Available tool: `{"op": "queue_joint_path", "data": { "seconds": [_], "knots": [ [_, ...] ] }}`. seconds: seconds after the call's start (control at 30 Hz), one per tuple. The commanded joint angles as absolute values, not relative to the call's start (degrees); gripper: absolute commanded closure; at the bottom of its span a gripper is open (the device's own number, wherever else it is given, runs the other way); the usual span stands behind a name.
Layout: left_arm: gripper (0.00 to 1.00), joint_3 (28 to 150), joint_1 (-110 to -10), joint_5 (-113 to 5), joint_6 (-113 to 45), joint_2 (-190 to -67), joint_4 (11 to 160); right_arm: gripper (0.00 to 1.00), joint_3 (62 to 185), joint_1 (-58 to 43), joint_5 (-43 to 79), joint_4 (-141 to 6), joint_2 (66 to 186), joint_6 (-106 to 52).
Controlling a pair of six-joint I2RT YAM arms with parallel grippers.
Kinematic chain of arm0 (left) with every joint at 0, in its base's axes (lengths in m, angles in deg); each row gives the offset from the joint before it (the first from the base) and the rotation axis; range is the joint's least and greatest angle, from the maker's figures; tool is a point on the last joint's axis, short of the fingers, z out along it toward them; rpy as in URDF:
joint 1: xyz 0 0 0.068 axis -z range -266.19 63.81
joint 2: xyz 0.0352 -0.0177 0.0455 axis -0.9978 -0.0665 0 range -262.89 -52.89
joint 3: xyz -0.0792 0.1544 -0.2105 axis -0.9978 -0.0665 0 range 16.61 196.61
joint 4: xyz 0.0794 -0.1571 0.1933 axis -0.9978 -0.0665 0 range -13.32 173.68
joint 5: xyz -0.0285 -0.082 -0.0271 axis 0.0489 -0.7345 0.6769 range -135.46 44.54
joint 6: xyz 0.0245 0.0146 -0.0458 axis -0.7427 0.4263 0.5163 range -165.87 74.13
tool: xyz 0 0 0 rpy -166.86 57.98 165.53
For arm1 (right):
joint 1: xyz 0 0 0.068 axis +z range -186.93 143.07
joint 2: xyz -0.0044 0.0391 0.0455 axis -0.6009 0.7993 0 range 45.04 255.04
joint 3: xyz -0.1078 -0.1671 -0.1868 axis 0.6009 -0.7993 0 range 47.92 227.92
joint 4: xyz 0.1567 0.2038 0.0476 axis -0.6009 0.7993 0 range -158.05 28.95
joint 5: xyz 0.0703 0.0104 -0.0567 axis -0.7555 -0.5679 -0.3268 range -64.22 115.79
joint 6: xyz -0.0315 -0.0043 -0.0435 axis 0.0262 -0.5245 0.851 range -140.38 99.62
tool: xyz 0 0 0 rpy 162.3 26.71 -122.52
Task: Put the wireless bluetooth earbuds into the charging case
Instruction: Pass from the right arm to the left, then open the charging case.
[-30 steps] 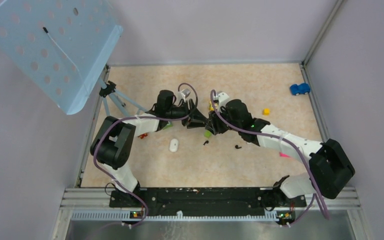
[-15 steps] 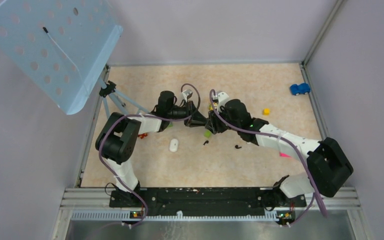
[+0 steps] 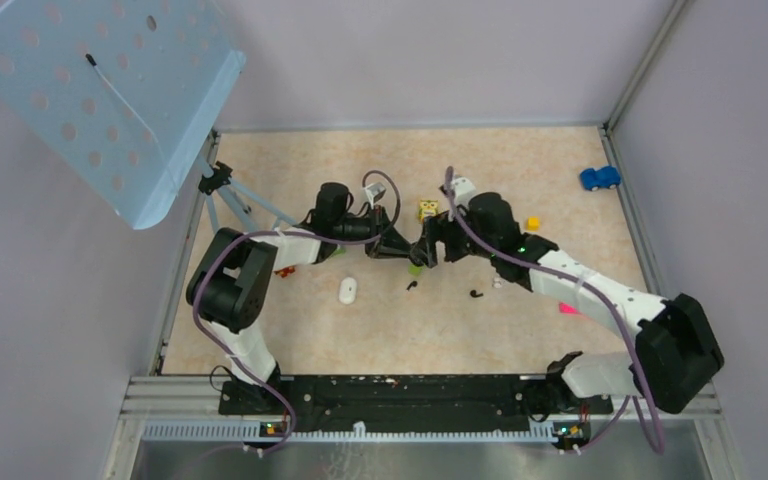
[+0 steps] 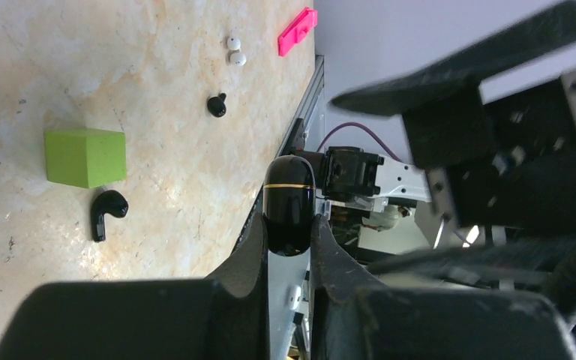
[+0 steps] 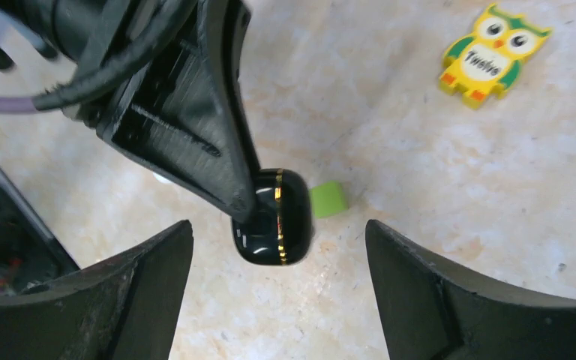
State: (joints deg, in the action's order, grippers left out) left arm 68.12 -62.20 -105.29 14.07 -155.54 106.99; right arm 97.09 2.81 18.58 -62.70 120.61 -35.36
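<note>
My left gripper (image 3: pixel 397 247) is shut on a glossy black charging case (image 4: pixel 289 202) with a gold band, held above the table with its lid closed. The case also shows in the right wrist view (image 5: pixel 274 217), between and just beyond my right gripper's (image 5: pixel 281 300) wide-open, empty jaws. In the top view the right gripper (image 3: pixel 423 250) faces the left one, tips close. Two tiny black earbuds lie on the table: one (image 3: pixel 412 285) next to a green cube (image 3: pixel 415 268), the other (image 3: pixel 476 293) further right. Both show in the left wrist view, by the cube (image 4: pixel 106 211) and beyond it (image 4: pixel 216 105).
A yellow owl toy (image 3: pixel 427 210) lies behind the grippers. A white oval piece (image 3: pixel 348 291), a small yellow block (image 3: pixel 533 223), a pink piece (image 3: pixel 568 309) and a blue toy car (image 3: pixel 599 178) lie around. A blue perforated board (image 3: pixel 100 95) stands at the far left.
My right arm has drawn back to the right, uncovering the owl toy, and its gripper has backed a little off the case. The left gripper still holds the case in about the same place.
</note>
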Motion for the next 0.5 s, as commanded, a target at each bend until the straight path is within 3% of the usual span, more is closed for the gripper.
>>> {"op": "queue_joint_path", "data": {
  "seconds": [0.0, 0.1, 0.27, 0.47],
  "knots": [
    [1.0, 70.4, -63.26, -108.9, 9.36, -151.73, 107.02, 0.17, 94.04, -8.45, 4.35, -70.29, 113.93, -45.72],
    [1.0, 71.03, -63.66, -110.04, 8.45, -151.27, 107.96, 0.19, 87.92, -15.73, -7.67, -82.89, 113.83, -56.09],
    [1.0, 69.86, -63.7, -112.41, 13.34, -150.0, 118.72, 0.19, 85.22, -16.89, -21.01, -96.78, 119.86, -66.58],
    [1.0, 68.91, -63.69, -112.4, 16.42, -148.55, 124.94, 0.21, 81.67, -16.92, -26.71, -117.02, 125.58, -79.16]
  ]
}}
